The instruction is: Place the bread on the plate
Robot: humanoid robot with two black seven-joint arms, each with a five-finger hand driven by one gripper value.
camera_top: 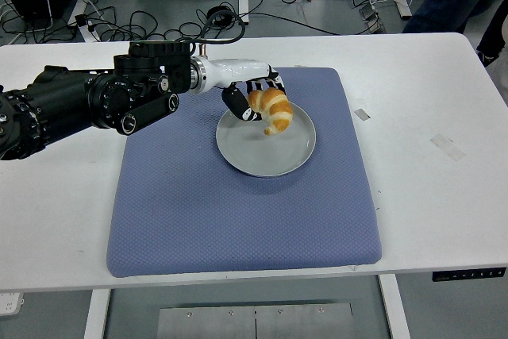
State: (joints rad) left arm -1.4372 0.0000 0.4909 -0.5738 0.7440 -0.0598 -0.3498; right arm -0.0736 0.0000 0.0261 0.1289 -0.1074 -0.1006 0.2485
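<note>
One step remains: release. The left hand point(255, 98), fingers clamped on the bread point(272, 109), holds it over the far part of the plate point(246, 158) on the blue mat point(198, 212); contact with the plate cannot be confirmed.

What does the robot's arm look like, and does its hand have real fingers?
Only the left arm shows. It is thick and black, built from chunky round joints with small silver screws. Near the wrist comes a shiny metal ring, then a smooth white forearm shell. The left hand has thin fingers in black and white, like stripes. Black cables lie on the floor behind the white table.
</note>
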